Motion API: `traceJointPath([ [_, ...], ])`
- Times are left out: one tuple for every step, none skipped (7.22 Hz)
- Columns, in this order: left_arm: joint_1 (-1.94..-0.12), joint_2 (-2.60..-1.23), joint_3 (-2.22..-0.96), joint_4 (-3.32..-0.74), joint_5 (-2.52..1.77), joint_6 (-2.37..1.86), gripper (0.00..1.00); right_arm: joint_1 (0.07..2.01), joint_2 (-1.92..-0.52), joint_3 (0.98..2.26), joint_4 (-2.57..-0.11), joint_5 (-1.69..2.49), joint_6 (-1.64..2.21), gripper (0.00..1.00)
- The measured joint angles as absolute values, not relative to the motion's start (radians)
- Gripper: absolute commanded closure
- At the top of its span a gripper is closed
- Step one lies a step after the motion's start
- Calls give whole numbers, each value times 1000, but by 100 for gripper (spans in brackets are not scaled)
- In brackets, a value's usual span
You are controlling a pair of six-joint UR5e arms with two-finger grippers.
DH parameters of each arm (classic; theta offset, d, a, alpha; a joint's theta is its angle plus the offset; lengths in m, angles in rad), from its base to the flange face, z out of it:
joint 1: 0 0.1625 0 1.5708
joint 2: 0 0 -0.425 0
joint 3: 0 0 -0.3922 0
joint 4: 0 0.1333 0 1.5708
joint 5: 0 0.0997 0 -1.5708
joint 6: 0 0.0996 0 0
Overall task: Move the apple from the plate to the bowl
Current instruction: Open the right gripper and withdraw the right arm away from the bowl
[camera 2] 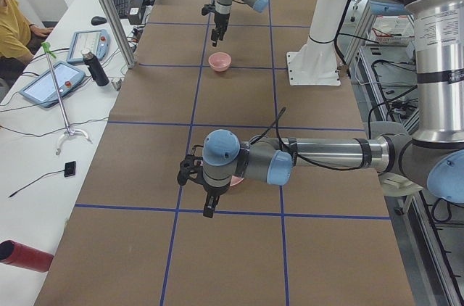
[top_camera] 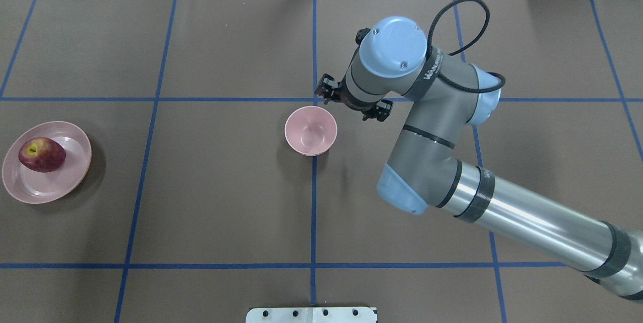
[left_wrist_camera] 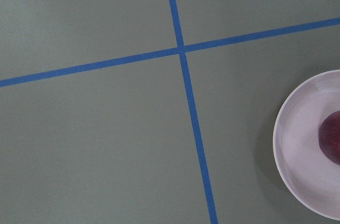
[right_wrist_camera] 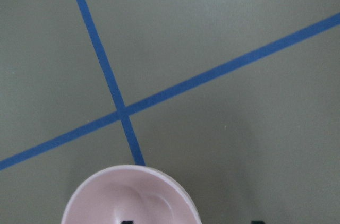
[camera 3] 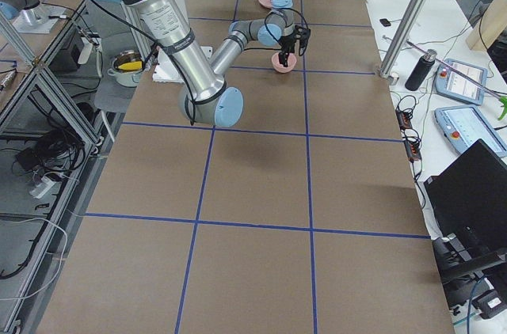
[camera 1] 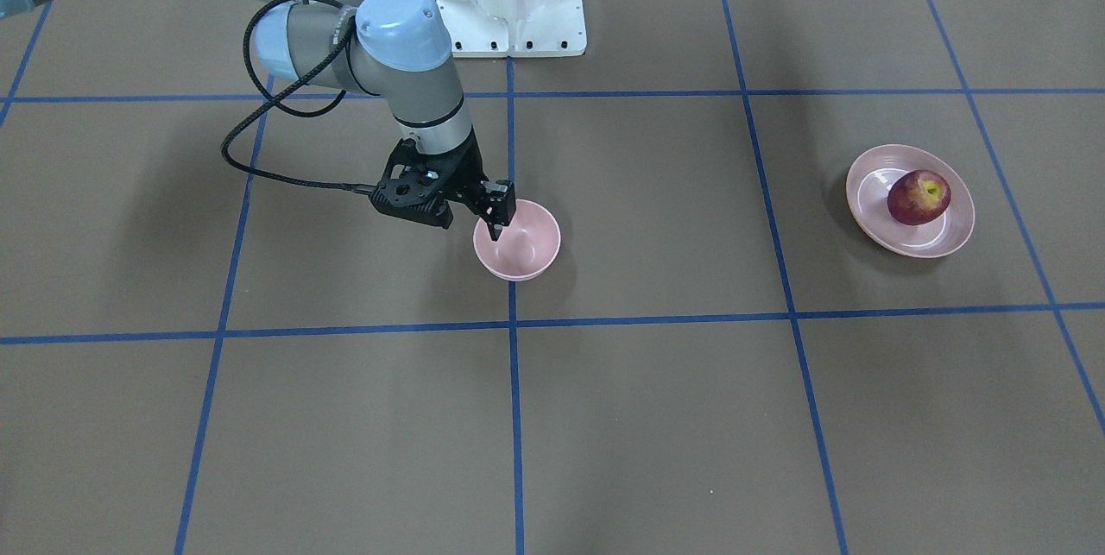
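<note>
Front view: apple [camera 1: 918,197] sits on plate [camera 1: 945,242], well apart from bowl [camera 1: 528,260]. Right gripper [camera 1: 495,230] hangs over bowl's rim.
Right wrist view: fingertips [right_wrist_camera: 125,222] spread apart above bowl.
Left side view: left gripper [camera 2: 209,208] points down near plate; cannot tell finger spread.

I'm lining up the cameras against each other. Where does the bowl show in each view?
Front-facing: the bowl just left of centre.
Overhead: bowl at centre.
Exterior left: bowl upper middle.
Exterior right: bowl upper centre.
Left wrist: not in it.
Right wrist: bowl at bottom edge.
Shared landmark: the blue tape line running under the bowl.
</note>
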State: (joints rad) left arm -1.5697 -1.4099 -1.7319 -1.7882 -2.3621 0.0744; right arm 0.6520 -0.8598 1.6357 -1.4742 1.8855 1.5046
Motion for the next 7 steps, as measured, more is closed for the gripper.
traceJointPath([
  [-1570, -1422, -1731, -1801, -2376, 73, 2, 728, -877, 1661, -1523, 1942, 1393, 0],
  [-1570, -1422, -1725, -1810, -2418, 74, 2, 814, -909, 1672, -1549, 2005, 1254, 0],
  [-1570, -1420, -1720, -1834, -2458, 71, 2, 899, -953, 1675, -1559, 2063, 1109, 0],
  [-1563, -1427, -1719, -1878, -2488, 43, 2, 983, -1010, 1676, -1562, 2111, 949, 0],
  [-1537, -1443, -1718, -1916, -2513, -16, 1, 1072, -1078, 1674, -1563, 2149, 762, 0],
  [-1499, -1455, -1721, -1935, -2517, -60, 1, 1163, -1149, 1672, -1564, 2192, 574, 0],
  [-1454, -1465, -1722, -1943, -2507, -106, 1, 1255, -1225, 1669, -1564, 2238, 393, 0],
])
